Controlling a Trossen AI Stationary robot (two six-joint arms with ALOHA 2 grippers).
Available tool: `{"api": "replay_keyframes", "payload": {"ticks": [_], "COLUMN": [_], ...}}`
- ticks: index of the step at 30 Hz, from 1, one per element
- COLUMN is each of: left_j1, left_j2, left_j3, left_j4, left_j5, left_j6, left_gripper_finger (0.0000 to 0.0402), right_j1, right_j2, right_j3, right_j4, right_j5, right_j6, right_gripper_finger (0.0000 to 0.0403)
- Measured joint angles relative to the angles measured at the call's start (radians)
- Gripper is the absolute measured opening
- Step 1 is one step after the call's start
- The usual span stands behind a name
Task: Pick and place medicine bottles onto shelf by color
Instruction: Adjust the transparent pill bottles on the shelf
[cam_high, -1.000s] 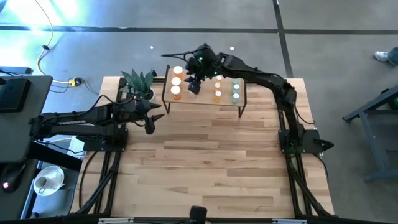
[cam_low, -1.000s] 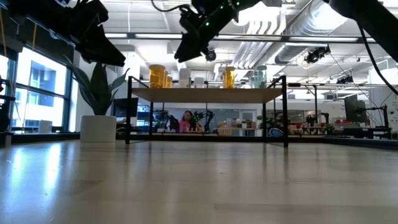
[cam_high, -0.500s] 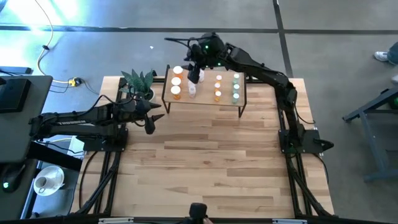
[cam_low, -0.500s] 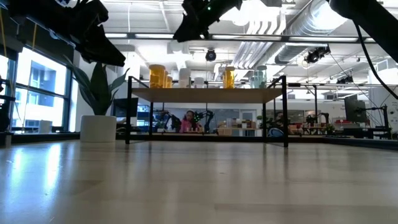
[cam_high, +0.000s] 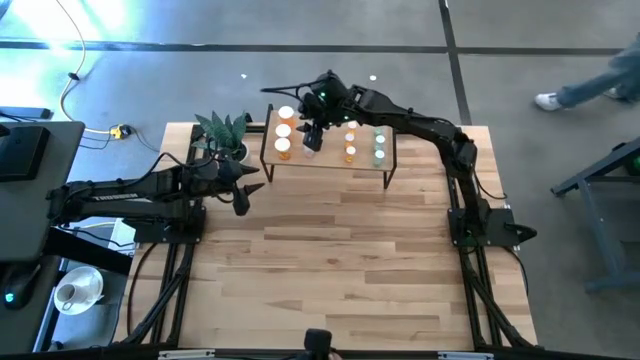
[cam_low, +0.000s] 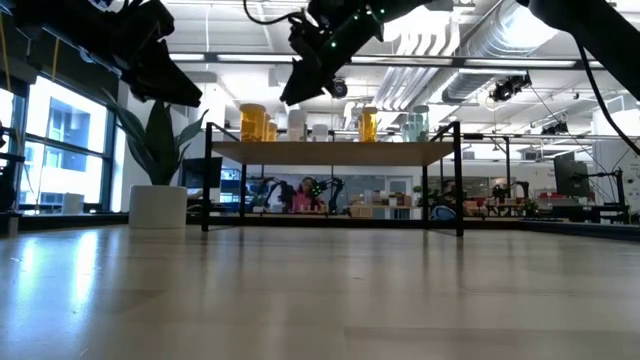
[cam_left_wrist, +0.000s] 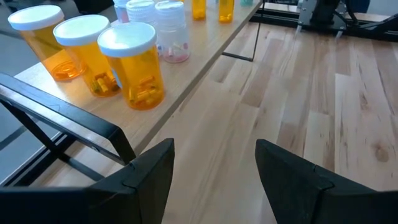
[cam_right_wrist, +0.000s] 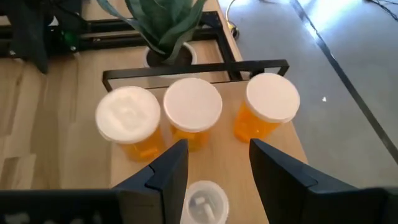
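Note:
The shelf (cam_high: 330, 162) stands at the table's far side. On its left end stand three large orange bottles (cam_high: 284, 130), also seen in the right wrist view (cam_right_wrist: 193, 112). Small orange bottles (cam_high: 350, 152) and pale green ones (cam_high: 380, 146) stand farther right. My right gripper (cam_high: 312, 138) hangs open over the shelf, just right of the large orange bottles. Below it a small white bottle (cam_right_wrist: 202, 200) stands on the board between its fingers, untouched. My left gripper (cam_high: 243, 200) waits open, left of the shelf.
A potted green plant (cam_high: 222, 130) stands just left of the shelf, close to my left arm. More white bottles (cam_left_wrist: 171, 31) stand on the shelf to the right of the large orange ones. The wooden tabletop (cam_high: 340, 270) spreads out in front of the shelf.
My right gripper has risen and drawn back toward the table's far edge, baring a white bottle on the shelf. It has then come down again over the same spot beside the large orange bottles. The bottles have stayed where they were.

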Motion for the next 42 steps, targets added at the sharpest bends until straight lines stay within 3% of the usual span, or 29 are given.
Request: {"api": "replay_keyframes", "payload": {"ticks": [14,42], "left_j1": [0.000,0.000], "left_j2": [0.000,0.000], "left_j3": [0.000,0.000], "left_j4": [0.000,-0.002], "left_j5": [-0.001,0.000], "left_j6": [-0.009,-0.012], "left_gripper_finger": [0.0213,0.0213], "right_j1": [-0.002,-0.006], "right_j2": [0.000,-0.004], "right_j3": [-0.091,-0.091], "right_j4": [0.065,0.015], "right_j5": [0.005,0.056], "right_j6": [-0.016,0.020], "right_gripper_finger": [0.0162,0.0162]}}
